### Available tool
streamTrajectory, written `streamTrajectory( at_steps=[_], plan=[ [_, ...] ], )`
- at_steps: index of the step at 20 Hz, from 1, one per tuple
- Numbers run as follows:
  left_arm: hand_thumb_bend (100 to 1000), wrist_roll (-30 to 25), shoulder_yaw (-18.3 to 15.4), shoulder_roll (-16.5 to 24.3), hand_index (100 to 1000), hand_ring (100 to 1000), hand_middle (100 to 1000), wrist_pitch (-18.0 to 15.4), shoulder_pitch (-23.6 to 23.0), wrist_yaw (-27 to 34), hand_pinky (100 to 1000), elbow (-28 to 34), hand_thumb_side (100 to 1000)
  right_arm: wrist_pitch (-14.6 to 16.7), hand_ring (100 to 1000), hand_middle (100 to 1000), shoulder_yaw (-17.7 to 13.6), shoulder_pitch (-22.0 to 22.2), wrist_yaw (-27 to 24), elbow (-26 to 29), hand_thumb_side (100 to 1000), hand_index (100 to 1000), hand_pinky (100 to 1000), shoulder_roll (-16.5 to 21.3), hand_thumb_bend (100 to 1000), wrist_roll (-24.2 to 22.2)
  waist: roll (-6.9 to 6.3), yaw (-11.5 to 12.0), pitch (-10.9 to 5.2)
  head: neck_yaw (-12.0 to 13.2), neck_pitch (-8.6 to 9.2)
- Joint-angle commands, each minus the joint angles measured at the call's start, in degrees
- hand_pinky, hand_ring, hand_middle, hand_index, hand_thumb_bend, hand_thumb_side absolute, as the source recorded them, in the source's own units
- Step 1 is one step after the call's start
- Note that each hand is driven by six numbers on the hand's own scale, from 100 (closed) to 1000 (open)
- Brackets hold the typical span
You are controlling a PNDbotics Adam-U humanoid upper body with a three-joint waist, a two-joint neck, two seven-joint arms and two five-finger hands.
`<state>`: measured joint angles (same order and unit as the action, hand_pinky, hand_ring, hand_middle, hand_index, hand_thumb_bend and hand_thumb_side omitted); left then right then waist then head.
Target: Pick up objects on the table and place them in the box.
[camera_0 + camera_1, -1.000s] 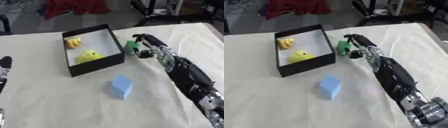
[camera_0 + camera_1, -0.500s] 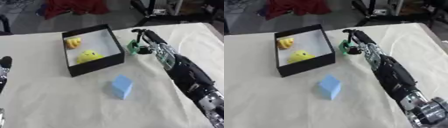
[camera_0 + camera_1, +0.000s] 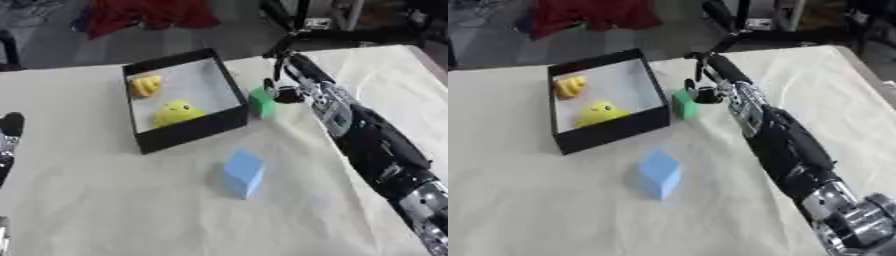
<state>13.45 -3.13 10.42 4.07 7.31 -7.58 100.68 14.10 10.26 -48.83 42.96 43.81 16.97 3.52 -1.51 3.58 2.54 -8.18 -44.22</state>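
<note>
The right hand point(image 3: 296, 80) reaches in from the right side of the bench point(image 3: 105, 210), which is covered with a pale cloth; its fingers are above and beside a small green block point(image 3: 261, 102), not gripping it; the block sits just beside the right wall of the black box point(image 3: 188, 131), outside it, and it rests on the cloth. Inside the box lie a yellow rounded toy point(image 3: 178, 112) toward the near wall and an orange-yellow object point(image 3: 145, 85) toward the far left corner; the two are apart. A light blue block point(image 3: 242, 171) stands on the cloth in front of the box, well apart from the hand. The left hand point(image 3: 10, 131) shows at the left edge, fingers up and relaxed, touching nothing.
</note>
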Motion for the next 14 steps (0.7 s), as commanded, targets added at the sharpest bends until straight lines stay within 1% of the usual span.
streamTrajectory(
  at_steps=[1, 2, 4, 5, 6, 7, 9, 10, 11, 12, 14],
  plan=[
    [781, 0.15, -0.52, 0.49, 805, 590, 608, -0.04, 0.5, -0.19, 668, 1.31, 688, -0.1, 772, 400, -0.08, -1.27, -0.7, 1.64, 100, 884, 781, 1.65, 100, 0.07, -0.76, -0.05, -0.44, -0.01, 0.1],
    [781, 0.15, -0.53, 0.49, 805, 590, 608, -0.04, 0.49, -0.2, 668, 1.32, 688, -0.12, 773, 403, -0.04, -1.3, -0.81, 1.78, 100, 884, 782, 1.68, 100, 0.02, -0.76, -0.06, -0.45, -0.01, 0.1],
    [781, 0.15, -0.53, 0.49, 805, 590, 608, -0.03, 0.49, -0.21, 669, 1.32, 688, -0.19, 786, 456, 0.08, -1.31, -0.95, 1.85, 100, 896, 788, 1.73, 100, -0.5, -0.76, -0.06, -0.45, 0.0, 0.1],
    [781, 0.15, -0.54, 0.49, 805, 590, 608, -0.03, 0.5, -0.21, 669, 1.33, 688, -0.21, 790, 468, 0.12, -1.31, -1.0, 1.84, 100, 899, 789, 1.75, 100, -0.98, -0.77, -0.06, -0.46, 0.01, 0.1],
    [782, 0.15, -0.55, 0.48, 805, 590, 608, -0.03, 0.51, -0.21, 669, 1.33, 688, -0.06, 824, 554, 0.33, -1.26, -0.91, 1.71, 207, 923, 804, 1.78, 100, -2.04, -0.78, -0.04, -0.46, 0.02, 0.1],
    [782, 0.16, -0.57, 0.48, 805, 591, 608, -0.02, 0.52, -0.21, 669, 1.33, 688, 0.27, 845, 612, 0.55, -1.24, -0.71, 1.5, 285, 938, 815, 1.84, 100, -3.78, -0.78, -0.03, -0.46, 0.03, 0.1],
    [783, 0.15, -0.57, 0.49, 805, 590, 608, -0.01, 0.51, -0.21, 669, 1.32, 688, 1.34, 886, 751, 0.82, -1.31, 0.1, 0.99, 465, 978, 839, 2.14, 100, -9.32, -0.77, -0.02, -0.47, 0.02, 0.1],
    [783, 0.14, -0.57, 0.49, 805, 591, 608, -0.01, 0.49, -0.22, 669, 1.31, 688, 1.85, 895, 780, 0.71, -1.4, 0.46, 0.83, 528, 986, 845, 2.34, 100, -12.16, -0.77, -0.03, -0.47, 0.06, 0.1],
    [783, 0.13, -0.57, 0.5, 805, 591, 608, 0.0, 0.49, -0.22, 669, 1.3, 688, 2.18, 895, 780, 0.51, -1.51, 0.78, 0.78, 528, 986, 845, 2.54, 100, -14.47, -0.76, -0.03, -0.46, 0.09, 0.1],
    [783, 0.11, -0.56, 0.5, 805, 591, 608, 0.0, 0.47, -0.22, 669, 1.29, 688, 2.3, 909, 832, 0.35, -1.64, 1.26, 0.71, 611, 997, 852, 2.79, 100, -16.36, -0.76, -0.02, -0.44, 0.09, 0.1],
    [784, 0.07, -0.53, 0.5, 805, 591, 608, 0.0, 0.48, -0.21, 669, 1.27, 688, 2.15, 923, 876, -0.02, -1.85, 2.34, 0.55, 684, 1000, 858, 3.12, 100, -18.9, -0.77, 0.0, -0.39, 0.11, 0.1]
  ],
)
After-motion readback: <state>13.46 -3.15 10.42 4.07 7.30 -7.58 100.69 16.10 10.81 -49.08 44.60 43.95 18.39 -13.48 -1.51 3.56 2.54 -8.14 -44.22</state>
